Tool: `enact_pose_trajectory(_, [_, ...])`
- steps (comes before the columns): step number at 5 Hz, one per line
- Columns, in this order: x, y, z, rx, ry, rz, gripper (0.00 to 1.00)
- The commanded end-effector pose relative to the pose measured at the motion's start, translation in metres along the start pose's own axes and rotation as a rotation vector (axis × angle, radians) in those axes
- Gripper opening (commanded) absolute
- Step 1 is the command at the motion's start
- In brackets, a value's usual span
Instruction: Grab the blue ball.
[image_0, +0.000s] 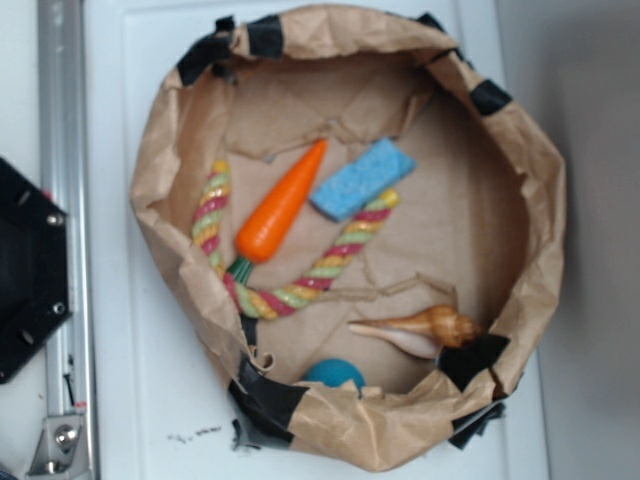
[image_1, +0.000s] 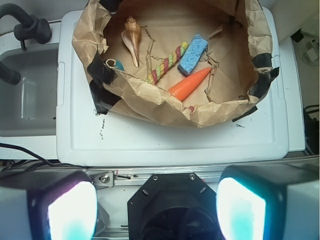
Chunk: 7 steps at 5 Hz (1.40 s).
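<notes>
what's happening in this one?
WidowX going for the blue ball, not there yet. The gripper is open and empty, hanging back off the white lid. The ball sits against the wall of the brown paper nest, half hidden by the rim, near the seashell. Carrot, sponge and rope lie untouched.

The gripper (image_1: 156, 210) shows only in the wrist view, along the bottom edge; its two fingers (image_1: 67, 210) are broad, blocky and dark grey, each with a bright face glowing white at the middle and teal lower down; they are blurred, so the surface finish cannot be told; between them sits a black angular, roughly hexagonal housing (image_1: 172, 207) with a round, ribbed recess, perhaps a motor hub; small screws dot its upper edge.
</notes>
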<state>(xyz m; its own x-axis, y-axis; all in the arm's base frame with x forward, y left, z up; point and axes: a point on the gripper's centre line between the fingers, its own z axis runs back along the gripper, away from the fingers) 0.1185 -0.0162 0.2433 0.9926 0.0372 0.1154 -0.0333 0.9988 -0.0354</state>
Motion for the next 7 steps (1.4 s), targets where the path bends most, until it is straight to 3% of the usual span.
enact_pose_trajectory(1, [0.000, 0.000, 0.000, 0.000, 0.000, 0.000, 1.00])
enact_pose_trajectory(2, [0.026, 0.017, -0.040, 0.034, -0.006, 0.248, 1.00])
enact_pose_trajectory(3, [0.059, 0.018, -0.063, -0.008, 0.049, 0.508, 1.00])
enact_pose_trajectory(4, [0.089, 0.013, -0.098, -0.087, 0.139, 0.775, 1.00])
enact_pose_trajectory(5, [0.113, 0.008, -0.142, -0.115, 0.211, 1.037, 1.00])
enact_pose_trajectory(6, [0.123, -0.011, -0.167, -0.115, 0.214, 1.083, 1.00])
enact_pose_trajectory(7, [0.123, -0.042, -0.188, -0.198, 0.287, 1.116, 1.00])
